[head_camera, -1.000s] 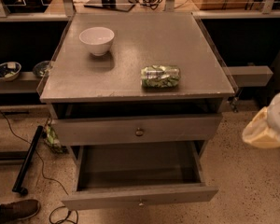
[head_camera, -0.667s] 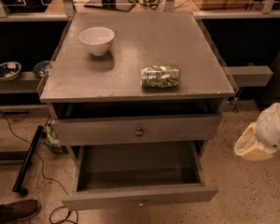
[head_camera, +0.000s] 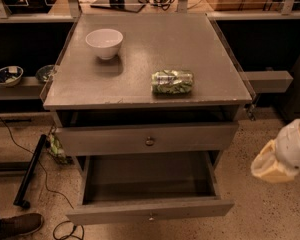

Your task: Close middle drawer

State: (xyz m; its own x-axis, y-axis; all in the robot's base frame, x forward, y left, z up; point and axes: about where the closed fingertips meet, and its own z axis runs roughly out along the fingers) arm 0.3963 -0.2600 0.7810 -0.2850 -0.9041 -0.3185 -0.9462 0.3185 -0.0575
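One middle drawer (head_camera: 150, 211) open, bowl (head_camera: 104, 42) and packet (head_camera: 172, 81) on cabinet top (head_camera: 160, 39), claw (head_camera: 282, 159) low right, state unclear

You have matt grey painted wood on the middle drawer (head_camera: 140, 210), and its small knob (head_camera: 151, 216) looks like dull brass. The cabinet top (head_camera: 155, 49) has the same flat grey finish with a soft sheen. On it, the bowl (head_camera: 104, 42) looks smooth and glossy white, and the packet (head_camera: 172, 81) is shiny and crinkled. At the near right, the gripper (head_camera: 272, 166) shows smooth cream and white casing that looks like plastic. The floor (head_camera: 270, 219) is speckled.
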